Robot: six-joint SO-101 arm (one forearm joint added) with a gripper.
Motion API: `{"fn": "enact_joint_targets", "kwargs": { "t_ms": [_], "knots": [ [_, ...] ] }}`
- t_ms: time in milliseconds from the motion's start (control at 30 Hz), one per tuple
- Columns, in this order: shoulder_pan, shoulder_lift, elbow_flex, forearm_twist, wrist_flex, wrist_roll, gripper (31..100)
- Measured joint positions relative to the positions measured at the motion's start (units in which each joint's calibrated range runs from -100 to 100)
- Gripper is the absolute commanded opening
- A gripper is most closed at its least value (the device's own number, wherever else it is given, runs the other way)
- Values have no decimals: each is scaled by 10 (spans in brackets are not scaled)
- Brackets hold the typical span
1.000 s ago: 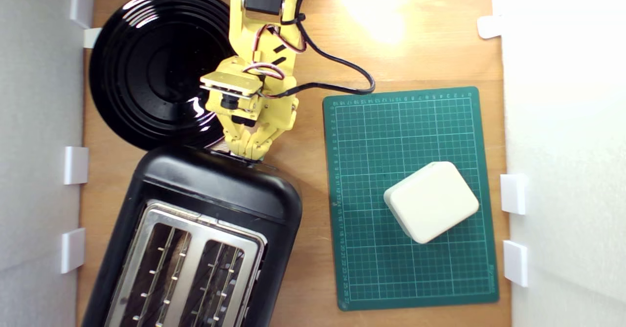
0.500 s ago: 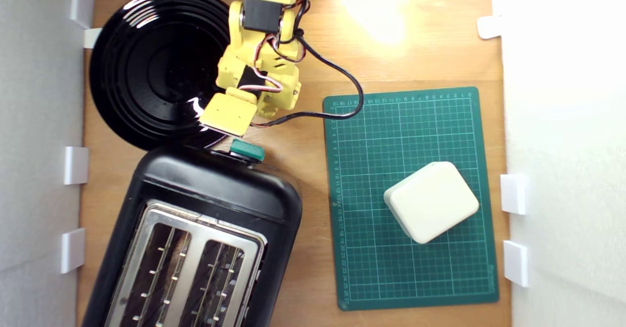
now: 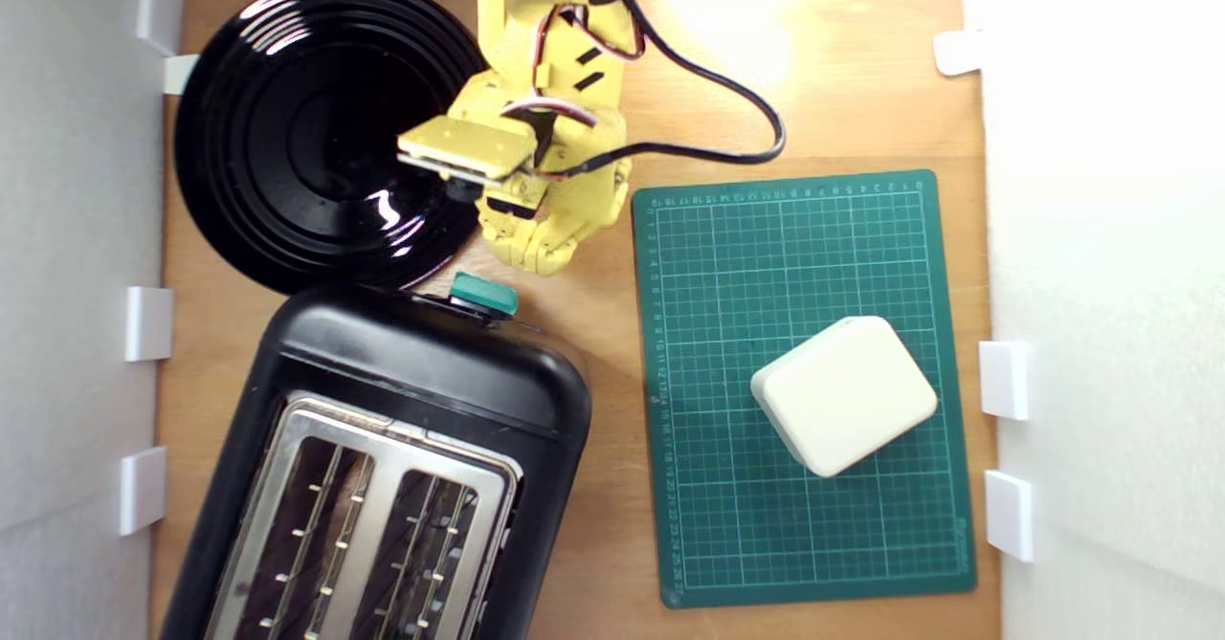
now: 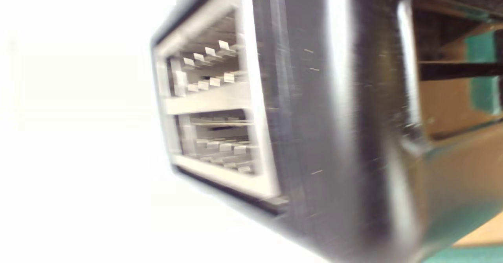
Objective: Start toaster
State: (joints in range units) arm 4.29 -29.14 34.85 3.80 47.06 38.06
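Hovering near small teal lever (image 3: 483, 295) of glossy black two-slot toaster (image 3: 383, 458), yellow gripper (image 3: 544, 259) narrow, empty, likely drawing back.

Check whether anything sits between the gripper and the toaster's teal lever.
Nothing visible does. In the exterior view the gripper hangs just beyond the teal lever of the toaster, with only bare wood between. The black plate lies beside that path.

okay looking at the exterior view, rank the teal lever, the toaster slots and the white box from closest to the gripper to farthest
1. Teal lever: just below the gripper, on the toaster's upper edge.
2. Toaster slots: lower on the exterior view's left.
3. White box: on the green cutting mat, exterior view's right.
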Motion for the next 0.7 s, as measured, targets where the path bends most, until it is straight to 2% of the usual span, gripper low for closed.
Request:
{"fn": "enact_joint_targets", "kwargs": {
  "t_ms": [267, 467, 567, 700],
  "knots": [
    [-53, -147, 2, -1, 0, -130, 313],
    [-89, -275, 83, -1, 1, -228, 313],
    [-115, -353, 153, -1, 1, -252, 313],
    [-137, -469, 275, 2, 1, -256, 313]
  ]
}}
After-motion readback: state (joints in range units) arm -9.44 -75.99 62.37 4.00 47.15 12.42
